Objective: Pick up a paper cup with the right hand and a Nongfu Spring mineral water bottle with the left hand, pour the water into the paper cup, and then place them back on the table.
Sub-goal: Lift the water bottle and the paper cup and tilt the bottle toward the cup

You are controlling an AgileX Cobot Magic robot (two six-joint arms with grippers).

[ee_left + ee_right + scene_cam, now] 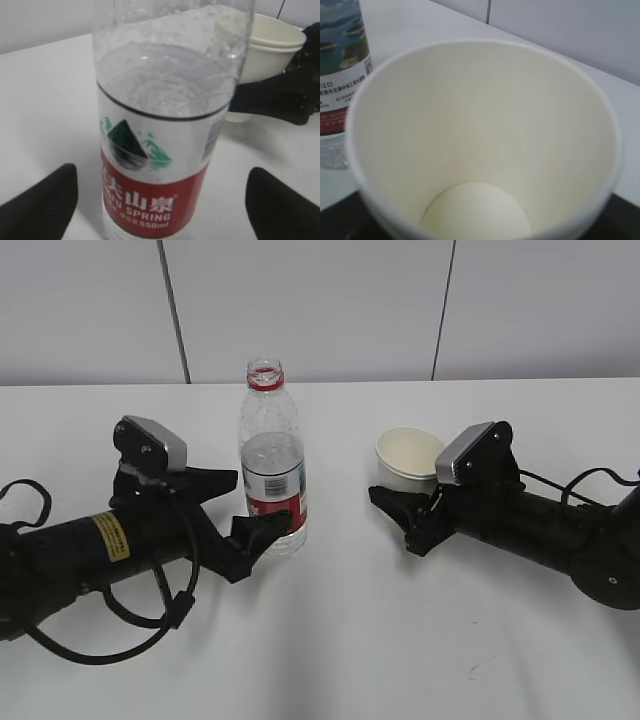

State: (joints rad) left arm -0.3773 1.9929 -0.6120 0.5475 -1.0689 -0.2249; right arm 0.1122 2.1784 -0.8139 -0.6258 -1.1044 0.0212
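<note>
Two hands lie low on the table (340, 640). The left hand (240, 508) has its fingers (42, 205) spread apart just short of the upright bottle (272, 460), not touching it. The right hand (400, 512) surrounds the paper cup (408, 458); whether it grips cannot be told.

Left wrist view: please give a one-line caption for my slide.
Open left end effector just short of the upright, part-filled Nongfu Spring bottle, with the paper cup behind.

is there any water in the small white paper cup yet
No, the small white paper cup looks dry inside, its cream bottom bare.
</note>
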